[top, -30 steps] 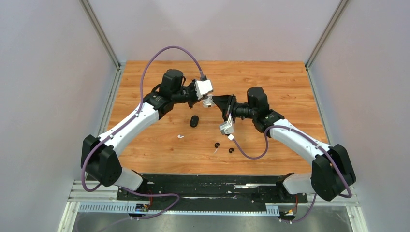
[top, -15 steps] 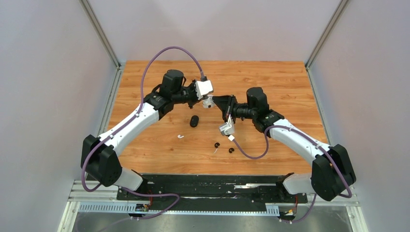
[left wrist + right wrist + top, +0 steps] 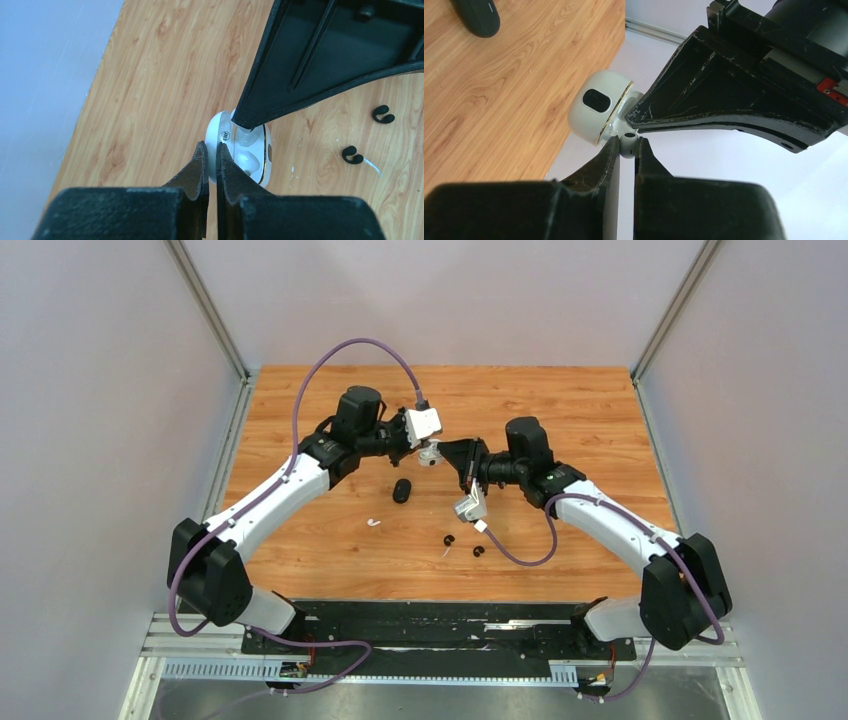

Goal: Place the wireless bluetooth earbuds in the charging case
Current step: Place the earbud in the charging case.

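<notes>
white short-stemmed earbud pinched in right gripper, which just edged closer to the glossy white round charging case; left gripper clamps its rim, held aloft. seating looks next.

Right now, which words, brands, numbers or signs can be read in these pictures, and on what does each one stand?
No text reads clearly.
On the white charging case, held by the left gripper: a round emblem with small bars, too small to read.
On the left arm, right wrist view: a red label, blurred, unreadable.
On the white earbud in the right gripper: no marking visible.
</notes>
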